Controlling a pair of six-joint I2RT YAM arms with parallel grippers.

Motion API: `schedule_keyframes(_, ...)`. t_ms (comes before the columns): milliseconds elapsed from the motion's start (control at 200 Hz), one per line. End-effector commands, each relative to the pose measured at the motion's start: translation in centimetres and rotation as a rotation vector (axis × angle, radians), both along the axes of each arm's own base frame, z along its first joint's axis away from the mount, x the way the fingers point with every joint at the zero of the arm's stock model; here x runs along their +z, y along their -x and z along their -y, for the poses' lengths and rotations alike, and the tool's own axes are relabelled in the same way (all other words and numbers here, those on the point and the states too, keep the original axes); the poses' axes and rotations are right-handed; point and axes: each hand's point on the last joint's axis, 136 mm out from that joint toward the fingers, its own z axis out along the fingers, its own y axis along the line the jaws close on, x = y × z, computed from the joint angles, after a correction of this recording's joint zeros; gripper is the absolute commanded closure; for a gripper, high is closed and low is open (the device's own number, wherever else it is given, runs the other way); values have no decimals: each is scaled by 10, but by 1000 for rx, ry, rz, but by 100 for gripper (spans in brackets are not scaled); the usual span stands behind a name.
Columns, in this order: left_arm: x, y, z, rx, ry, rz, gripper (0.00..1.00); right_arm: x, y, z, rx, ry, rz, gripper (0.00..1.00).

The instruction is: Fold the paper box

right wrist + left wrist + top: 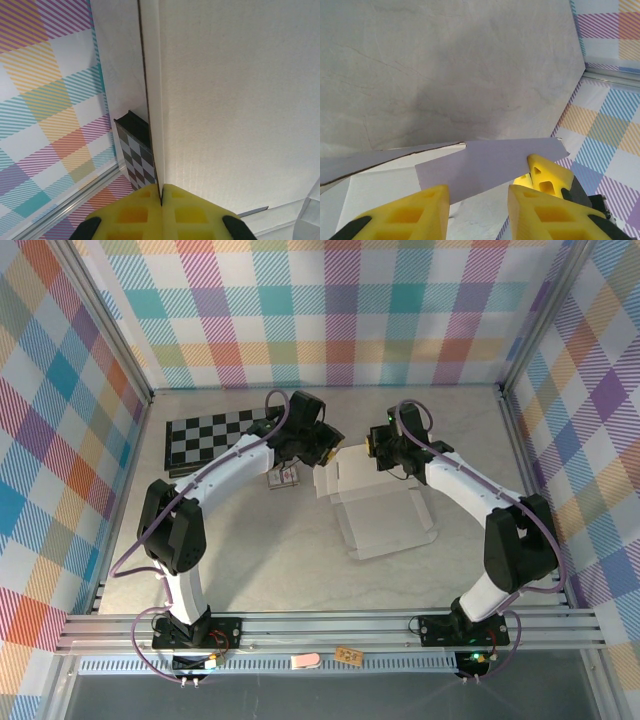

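Yellow fingers (140, 197) of the right claw (161, 192) sit at the bottom middle of the right wrist view, pressed tight together. They pinch the thin edge of the paper box (240, 100). Its cream-white side takes up the right part of that view. Left of the card edge, a corner of the checkerboard (135, 160) peeks out, with the plaid wall (45, 90) beside it.

The left claw (477, 194) is at the bottom of the left wrist view, and its two yellow fingers are spread apart. A purple flap (485, 167) of the box lies across the gap, just past the tips. I cannot tell if the fingers touch it. More of the box, white inside, is at the lower left. The grey table (445, 65) is in the top part of the picture.

From above, the box (385, 525) sits near the middle of the table, a little to the right. Its flat white part lies open toward the bottom of the picture. One part stands up at the top end, between the two claws. The left claw is at its upper left and the right claw at its upper right. A small patterned card pack (284, 478) lies just left of the box. The checkerboard is at the upper left of the table, apart from the box.
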Motion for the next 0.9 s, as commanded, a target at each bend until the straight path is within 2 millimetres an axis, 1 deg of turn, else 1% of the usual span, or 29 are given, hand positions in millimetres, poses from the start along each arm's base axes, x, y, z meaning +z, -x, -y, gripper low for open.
schedule_keyframes(0, -10, 1, 9, -10, 20, -24, 65, 23, -1, 0, -20, -49, 48, 100)
schedule_keyframes(120, -15, -5, 13, 4, 32, -29, 65, 24, 1, 1, -21, -52, 50, 100)
schedule_keyframes(300, -13, -17, 22, 45, 82, -15, 70, 21, 5, -3, -11, -65, 53, 100)
schedule_keyframes(390, -11, -22, 22, 65, 89, -7, 76, 18, 7, -3, -7, -67, 53, 100)
schedule_keyframes(490, -10, -24, 22, 83, 102, -4, 78, 17, 9, -3, -9, -72, 55, 100)
schedule_keyframes(550, -11, -25, 23, 95, 116, -4, 82, 16, 9, -3, -10, -73, 56, 100)
schedule_keyframes(590, -15, -24, 21, 106, 118, -19, 84, 17, 9, -2, -10, -74, 59, 100)
schedule_keyframes(610, -10, -28, 25, 109, 143, 2, 85, 17, 10, -3, -9, -74, 60, 100)
schedule_keyframes(650, -10, -29, 25, 117, 154, 3, 87, 17, 10, -2, -9, -76, 59, 100)
schedule_keyframes(735, -9, -30, 25, 126, 163, 6, 94, 16, 10, -2, -9, -77, 59, 100)
schedule_keyframes(780, -9, -30, 23, 133, 162, 7, 100, 15, 11, -1, -12, -75, 58, 100)
schedule_keyframes(895, -8, -29, 20, 149, 167, 4, 100, 14, 13, 2, -18, -65, 65, 100)
